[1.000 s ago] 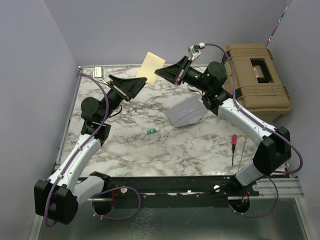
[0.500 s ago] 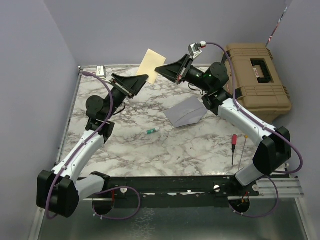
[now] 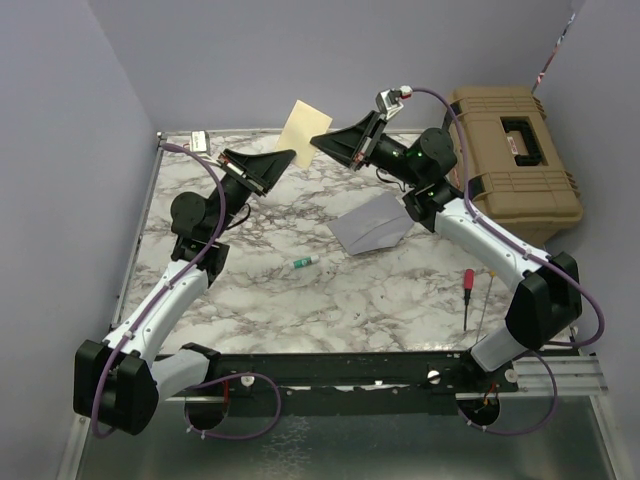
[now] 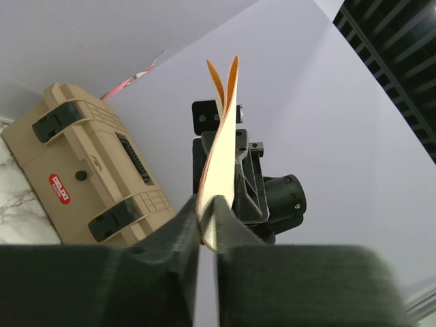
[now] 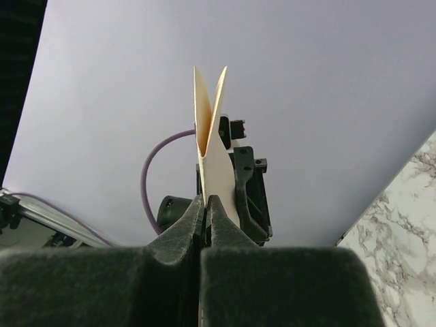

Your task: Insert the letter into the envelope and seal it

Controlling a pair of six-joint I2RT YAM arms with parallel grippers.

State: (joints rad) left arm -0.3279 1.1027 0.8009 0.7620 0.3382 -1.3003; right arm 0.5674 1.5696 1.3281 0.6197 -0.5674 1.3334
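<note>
Two grippers on one letter — a mid-air handover
Nearest, the envelope (image 3: 372,224) lies flat on the marble table (image 3: 400,300), right of centre and well apart from both arm tips. Farther back, above the table's far edge, the letter (image 3: 303,127) is held aloft: the right gripper (image 3: 318,143) is clamped on its right edge and the left gripper (image 3: 288,157) pinches its lower left edge. A clean handover needs one firm hold before the other lets go — no tugging.

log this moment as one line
stage: letter held aloft | left gripper: shut on letter | right gripper: shut on letter | envelope: flat on table, unfilled
</note>
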